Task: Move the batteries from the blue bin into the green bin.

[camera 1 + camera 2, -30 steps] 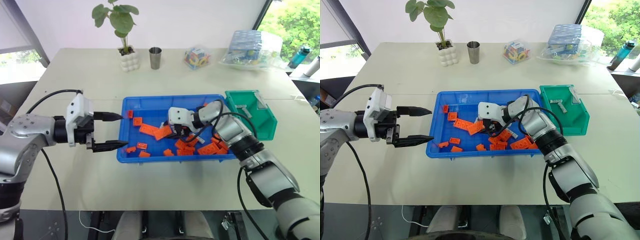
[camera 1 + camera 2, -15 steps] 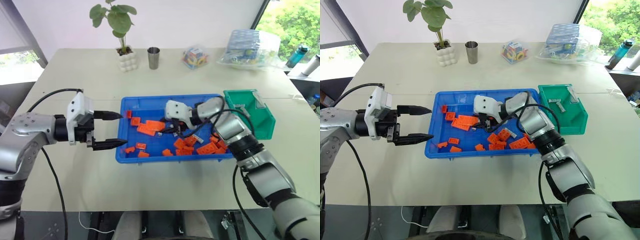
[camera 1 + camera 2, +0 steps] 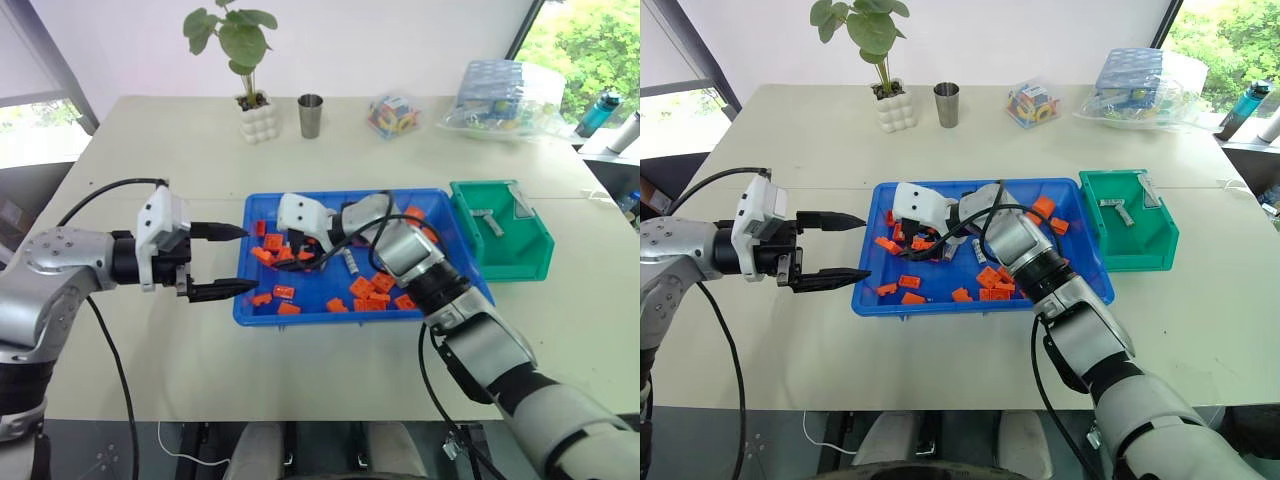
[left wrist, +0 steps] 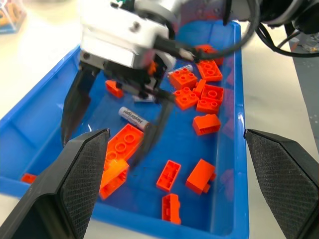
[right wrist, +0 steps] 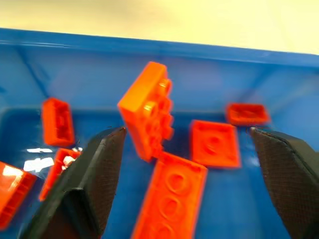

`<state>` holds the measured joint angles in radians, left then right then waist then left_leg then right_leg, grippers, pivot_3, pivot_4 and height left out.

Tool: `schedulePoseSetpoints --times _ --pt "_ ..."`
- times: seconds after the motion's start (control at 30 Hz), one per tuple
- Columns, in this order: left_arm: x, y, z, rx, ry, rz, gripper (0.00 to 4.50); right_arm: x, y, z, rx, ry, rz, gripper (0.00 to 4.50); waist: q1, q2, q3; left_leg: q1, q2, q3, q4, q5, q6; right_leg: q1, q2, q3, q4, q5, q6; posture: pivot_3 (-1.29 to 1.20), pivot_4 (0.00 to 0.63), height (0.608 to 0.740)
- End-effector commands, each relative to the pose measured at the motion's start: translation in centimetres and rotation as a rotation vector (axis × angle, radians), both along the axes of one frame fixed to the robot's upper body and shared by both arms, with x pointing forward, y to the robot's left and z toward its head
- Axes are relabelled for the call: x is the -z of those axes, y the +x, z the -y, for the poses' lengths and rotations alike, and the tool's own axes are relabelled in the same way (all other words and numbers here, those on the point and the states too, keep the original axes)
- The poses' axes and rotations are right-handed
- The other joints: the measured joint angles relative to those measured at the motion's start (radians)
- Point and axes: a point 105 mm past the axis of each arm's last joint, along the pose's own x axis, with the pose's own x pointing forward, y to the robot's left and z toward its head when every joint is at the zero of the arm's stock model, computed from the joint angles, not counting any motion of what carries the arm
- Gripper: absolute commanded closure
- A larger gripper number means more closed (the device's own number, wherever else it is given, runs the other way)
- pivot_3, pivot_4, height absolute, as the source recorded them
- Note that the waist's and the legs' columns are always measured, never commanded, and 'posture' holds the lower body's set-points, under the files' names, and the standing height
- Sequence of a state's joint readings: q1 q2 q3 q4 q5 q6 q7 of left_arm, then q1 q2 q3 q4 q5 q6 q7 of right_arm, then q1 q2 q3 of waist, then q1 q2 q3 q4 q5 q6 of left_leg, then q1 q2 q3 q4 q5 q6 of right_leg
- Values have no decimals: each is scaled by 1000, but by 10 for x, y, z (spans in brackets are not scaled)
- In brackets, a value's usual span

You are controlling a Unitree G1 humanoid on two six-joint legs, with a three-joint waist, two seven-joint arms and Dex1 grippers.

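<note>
Orange bricks [image 4: 133, 117] between the right tool's [image 4: 107, 137] spread fingers, left tool [image 3: 228, 260] likewise open.

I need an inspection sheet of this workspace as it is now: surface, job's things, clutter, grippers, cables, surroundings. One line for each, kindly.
Surface: beige table, bare at the front.
Job's things: blue bin holds orange bricks and at least one battery; green bin beside it holds small grey pieces, unclear.
Clutter: potted plant, metal cup, box of coloured toys, plastic bag along the far edge.
Grippers: left gripper open, beside the blue bin; right gripper open, over the bricks.
Cables: black cable looping from the left arm.
Surroundings: windows, bottles at the right.
</note>
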<state>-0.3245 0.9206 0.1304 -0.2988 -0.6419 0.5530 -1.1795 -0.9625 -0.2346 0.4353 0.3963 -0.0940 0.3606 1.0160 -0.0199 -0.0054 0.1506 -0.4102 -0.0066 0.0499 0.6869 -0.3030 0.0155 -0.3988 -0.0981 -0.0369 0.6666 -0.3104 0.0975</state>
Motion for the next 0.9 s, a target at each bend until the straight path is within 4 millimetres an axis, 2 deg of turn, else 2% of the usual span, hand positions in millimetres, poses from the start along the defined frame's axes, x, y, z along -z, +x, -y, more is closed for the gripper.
schedulePoseSetpoints --times 0.03,0.17,0.23,0.5,0.9 --pt "-8 -2 2 6 -7 42 0 -17 -1 25 80 47 -2 539 3 0 0 0 0 0 0 0 0 0 0 0 0 0 0 0 150 716" --pt "-7 -1 3 9 -11 39 0 -7 -4 52 201 43 -73 539 3 0 0 0 0 0 0 0 0 1 0 0 -1 0 0 0 150 716" --pt "-6 -1 4 16 -11 36 0 2 -6 60 251 38 -124 539 -1 0 0 0 0 0 0 0 0 0 0 0 -1 0 0 0 150 716" --pt "-10 6 8 46 -5 50 0 10 -5 57 323 99 -202 539 1 0 0 0 1 1 -1 0 0 0 0 0 -1 0 0 0 150 716" --pt "-11 8 9 57 -3 58 0 40 -9 64 354 61 -269 539 1 0 0 0 1 0 -1 0 0 0 1 0 -1 0 0 0 150 716"
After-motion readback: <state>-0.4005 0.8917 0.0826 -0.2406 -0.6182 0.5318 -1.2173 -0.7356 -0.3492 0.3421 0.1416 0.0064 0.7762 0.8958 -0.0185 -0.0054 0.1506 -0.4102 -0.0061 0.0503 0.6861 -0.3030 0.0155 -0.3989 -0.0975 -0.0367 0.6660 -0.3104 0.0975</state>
